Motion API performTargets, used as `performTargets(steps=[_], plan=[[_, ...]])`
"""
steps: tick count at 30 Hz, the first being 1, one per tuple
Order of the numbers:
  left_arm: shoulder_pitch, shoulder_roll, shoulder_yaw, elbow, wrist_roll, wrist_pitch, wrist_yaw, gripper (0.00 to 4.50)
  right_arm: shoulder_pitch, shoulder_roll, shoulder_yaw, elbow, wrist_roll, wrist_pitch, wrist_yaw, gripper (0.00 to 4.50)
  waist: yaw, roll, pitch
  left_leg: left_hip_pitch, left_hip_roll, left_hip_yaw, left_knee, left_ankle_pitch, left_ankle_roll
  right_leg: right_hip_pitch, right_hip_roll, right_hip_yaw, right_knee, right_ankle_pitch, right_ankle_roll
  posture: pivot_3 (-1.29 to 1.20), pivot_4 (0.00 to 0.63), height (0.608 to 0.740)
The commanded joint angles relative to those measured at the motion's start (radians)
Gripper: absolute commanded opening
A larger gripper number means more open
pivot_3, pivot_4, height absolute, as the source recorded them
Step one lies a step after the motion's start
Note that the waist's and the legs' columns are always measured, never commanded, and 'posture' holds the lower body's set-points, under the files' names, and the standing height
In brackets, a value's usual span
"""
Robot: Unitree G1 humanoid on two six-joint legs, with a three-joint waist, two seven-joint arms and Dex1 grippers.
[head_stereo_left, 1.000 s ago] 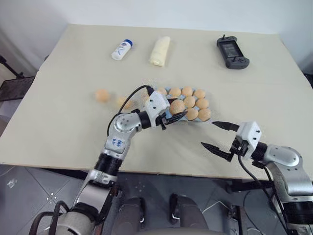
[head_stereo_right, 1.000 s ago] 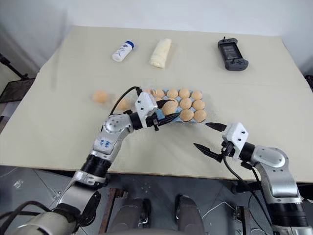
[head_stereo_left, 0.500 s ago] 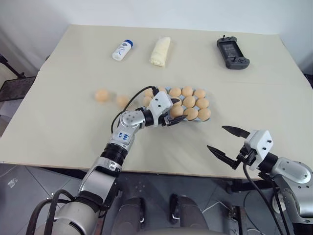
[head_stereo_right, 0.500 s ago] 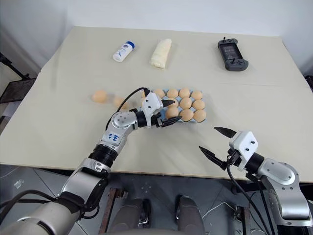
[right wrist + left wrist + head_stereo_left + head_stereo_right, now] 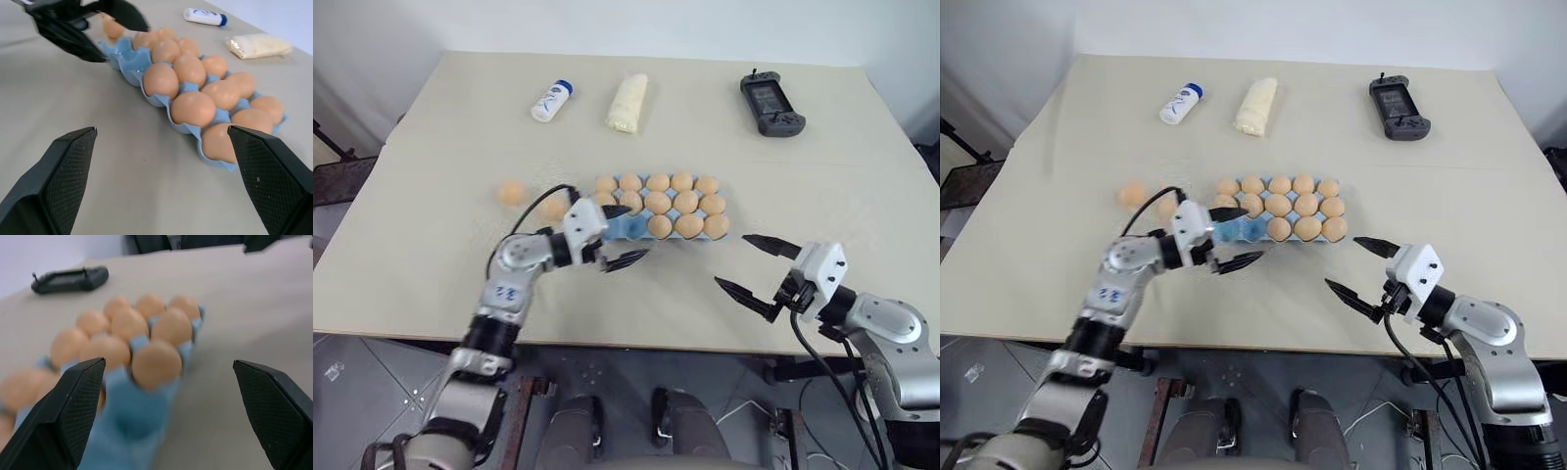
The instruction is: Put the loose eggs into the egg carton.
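Note:
The light blue egg carton [image 5: 625,225] lies mid-table and holds several tan eggs; two cups at the left of its near row are bare. Two loose eggs [image 5: 513,192] [image 5: 551,207] rest on the table left of it. My left gripper [image 5: 621,235] hangs open and empty just off the carton's near left corner, level, facing along the carton. In the left wrist view its black fingers [image 5: 68,406] frame the nearest egg [image 5: 156,363] without touching it. My right gripper [image 5: 746,266] stands open and empty off the carton's near right corner, apart from it.
At the back of the table lie a white bottle [image 5: 551,100], a pale yellow wrapped packet [image 5: 627,102] and a black handheld console [image 5: 771,104]. The table's front edge runs just below both grippers.
My left gripper opened and left its egg in the carton's near row. It then drew back to the left, off the carton. The right gripper stays open, about where it was.

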Motion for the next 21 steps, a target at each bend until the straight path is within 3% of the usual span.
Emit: performTargets(steps=[1,3,10,15,21], plan=[[0.087,0.081,0.069,-0.11,-0.058,0.031,-0.035,4.46,-0.036,0.013,0.004,0.007,0.033,-0.017,0.025,4.5,-0.001,0.0,0.0,0.0,0.0,0.0,0.0,0.0,0.0,0.0,-0.001,0.0,0.0,0.0,0.0,0.0,0.15,0.74],[0.18,0.147,0.139,-0.15,-0.082,0.028,-0.036,4.46,-0.072,0.025,0.023,0.032,0.033,-0.025,0.041,4.5,-0.007,0.0,0.0,0.0,0.0,-0.001,0.0,0.0,0.0,0.0,-0.001,0.0,0.0,0.0,0.0,0.0,0.15,0.74],[0.362,0.211,0.375,-0.217,-0.183,0.043,0.041,4.46,-0.125,0.048,0.049,0.096,0.02,-0.052,0.066,4.5,-0.01,0.0,0.0,-0.001,0.0,-0.003,-0.003,-0.003,-0.005,-0.001,-0.003,-0.001,-0.001,-0.001,-0.001,0.0,0.15,0.74],[0.435,0.244,0.431,-0.161,-0.178,0.024,0.038,4.46,-0.143,0.05,0.052,0.14,0.019,-0.079,0.087,4.5,-0.01,0.0,0.0,0.0,-0.001,-0.003,-0.004,-0.003,-0.005,-0.001,-0.003,-0.001,-0.003,-0.001,-0.001,0.0,0.15,0.74],[0.4,0.21,0.415,-0.145,-0.169,0.03,0.089,4.46,-0.162,0.054,0.061,0.178,0.014,-0.109,0.1,4.5,-0.01,0.001,0.0,-0.001,-0.001,-0.003,-0.004,-0.003,-0.006,-0.001,-0.004,-0.001,-0.003,-0.001,-0.001,0.0,0.15,0.74]])
